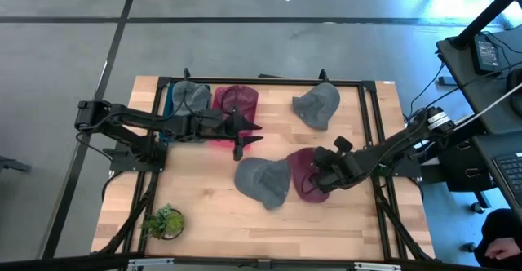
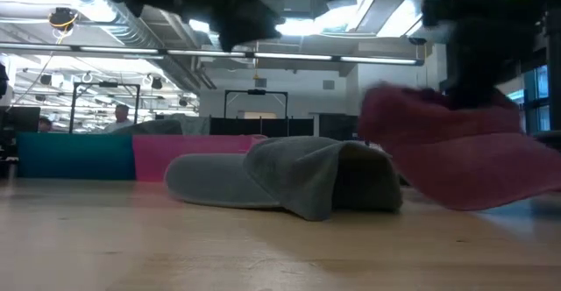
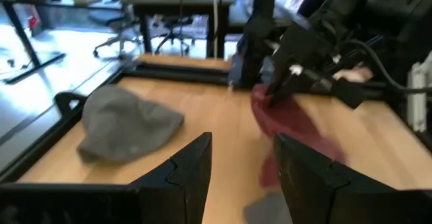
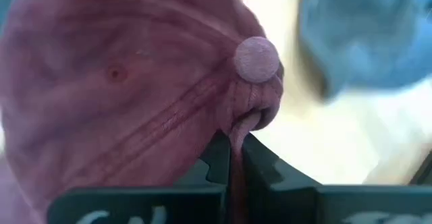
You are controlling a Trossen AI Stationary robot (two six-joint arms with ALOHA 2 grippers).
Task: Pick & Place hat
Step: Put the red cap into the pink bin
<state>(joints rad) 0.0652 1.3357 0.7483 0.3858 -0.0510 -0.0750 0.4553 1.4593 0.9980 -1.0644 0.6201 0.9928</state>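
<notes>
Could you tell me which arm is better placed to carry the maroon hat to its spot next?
The right. Its gripper is already shut on the maroon hat near the table's middle. The left gripper is open and empty, farther back beside the pink bin.

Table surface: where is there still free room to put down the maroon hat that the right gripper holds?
Bare wood on the table runs along the near edge, between the small plant and the right rail. The middle is crowded: the right gripper holds the maroon hat against a gray hat. The far side holds a third gray hat, two bins, and the open left gripper.
</notes>
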